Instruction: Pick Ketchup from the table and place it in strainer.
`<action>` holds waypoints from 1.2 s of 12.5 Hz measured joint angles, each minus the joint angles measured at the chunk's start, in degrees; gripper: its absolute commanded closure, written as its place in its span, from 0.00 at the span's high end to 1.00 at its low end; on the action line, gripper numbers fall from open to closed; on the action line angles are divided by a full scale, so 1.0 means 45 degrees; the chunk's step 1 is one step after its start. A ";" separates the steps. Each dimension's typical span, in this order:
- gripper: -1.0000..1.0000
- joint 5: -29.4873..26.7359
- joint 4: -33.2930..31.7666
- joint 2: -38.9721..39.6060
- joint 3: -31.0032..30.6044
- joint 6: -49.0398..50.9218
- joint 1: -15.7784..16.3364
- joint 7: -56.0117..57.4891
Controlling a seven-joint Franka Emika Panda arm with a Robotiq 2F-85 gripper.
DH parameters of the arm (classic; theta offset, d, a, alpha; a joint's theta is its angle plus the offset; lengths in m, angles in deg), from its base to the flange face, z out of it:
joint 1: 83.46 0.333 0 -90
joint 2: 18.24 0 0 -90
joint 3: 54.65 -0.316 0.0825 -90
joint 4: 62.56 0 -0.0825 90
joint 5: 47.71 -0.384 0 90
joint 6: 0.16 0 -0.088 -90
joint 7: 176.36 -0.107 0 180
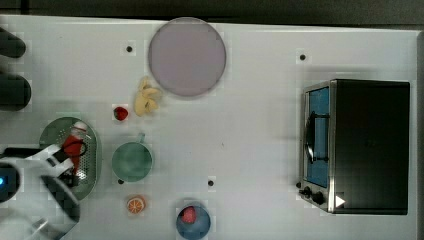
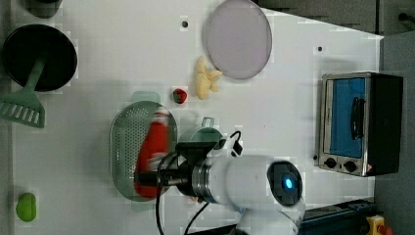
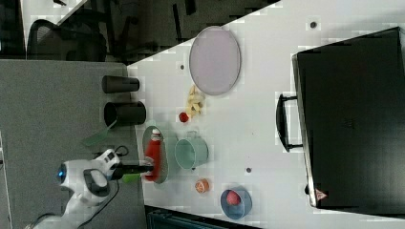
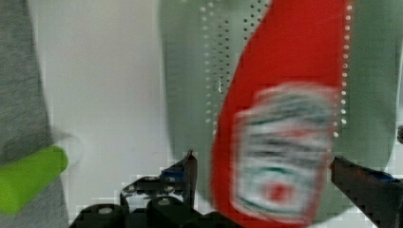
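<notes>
One Ketchup over one strainer, between the spread-fingered tool.

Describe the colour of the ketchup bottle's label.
Whitish, with dark lettering, green bands and a red mark, on the red Ketchup; the wrist view shows it best.

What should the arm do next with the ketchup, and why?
Probably back the gripper straight away. The Ketchup is already dropping into the strainer, and in the wrist view the fingers stand apart on either side of it, so nothing seems left to carry.
</notes>
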 measured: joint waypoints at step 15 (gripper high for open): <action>1.00 -0.0260 0.0298 -0.6306 0.2052 0.3712 -0.2481 -0.0290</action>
